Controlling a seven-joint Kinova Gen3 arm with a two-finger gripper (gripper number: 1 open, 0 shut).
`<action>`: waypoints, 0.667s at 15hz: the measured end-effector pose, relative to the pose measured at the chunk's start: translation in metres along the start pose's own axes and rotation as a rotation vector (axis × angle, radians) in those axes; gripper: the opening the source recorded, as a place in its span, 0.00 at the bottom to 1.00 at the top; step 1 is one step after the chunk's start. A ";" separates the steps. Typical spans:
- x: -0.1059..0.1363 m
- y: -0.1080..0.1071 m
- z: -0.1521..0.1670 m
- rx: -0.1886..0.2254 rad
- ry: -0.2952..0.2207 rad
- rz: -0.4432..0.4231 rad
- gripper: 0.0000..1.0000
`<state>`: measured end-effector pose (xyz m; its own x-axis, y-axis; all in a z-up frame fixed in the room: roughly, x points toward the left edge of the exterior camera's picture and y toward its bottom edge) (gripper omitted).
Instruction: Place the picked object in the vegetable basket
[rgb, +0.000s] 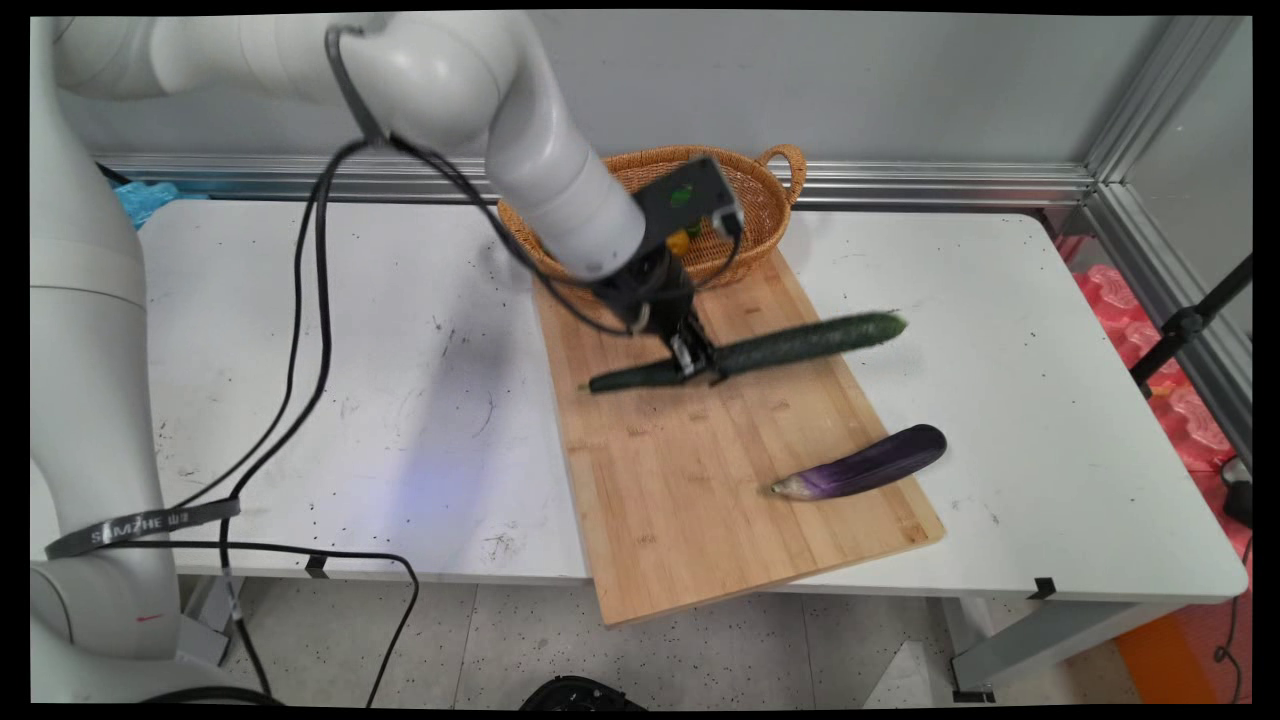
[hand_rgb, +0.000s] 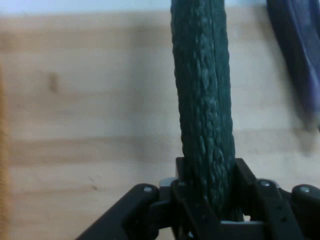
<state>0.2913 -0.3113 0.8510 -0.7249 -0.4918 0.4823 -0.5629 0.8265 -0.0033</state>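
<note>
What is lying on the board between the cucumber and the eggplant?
Nothing: in the main view, only bare wood of the cutting board separates the cucumber, which the gripper holds, from the eggplant.

And here's the arm (rgb: 540, 140): smooth, rounded white links, glossy, fat cylinders meeting at bulging joints. Black cables (rgb: 310, 300) loop off it, strapped at the top of the upper joint, and lower down a grey band (rgb: 140, 527) printed with pale lettering wraps them. At the wrist, a black box (rgb: 690, 200) with a green mark and something orange under it. Then the end effector (rgb: 697, 362), all black, angular linkage; in the hand view, round silver pivot pins (hand_rgb: 147, 189) dot its links.
</note>
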 end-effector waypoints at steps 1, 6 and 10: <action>0.005 -0.008 -0.005 0.003 0.008 0.013 0.00; 0.026 -0.054 -0.028 0.045 0.041 0.069 0.00; 0.036 -0.092 -0.036 0.093 0.061 0.108 0.00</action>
<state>0.3316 -0.3954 0.8999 -0.7593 -0.3816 0.5271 -0.5194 0.8434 -0.1377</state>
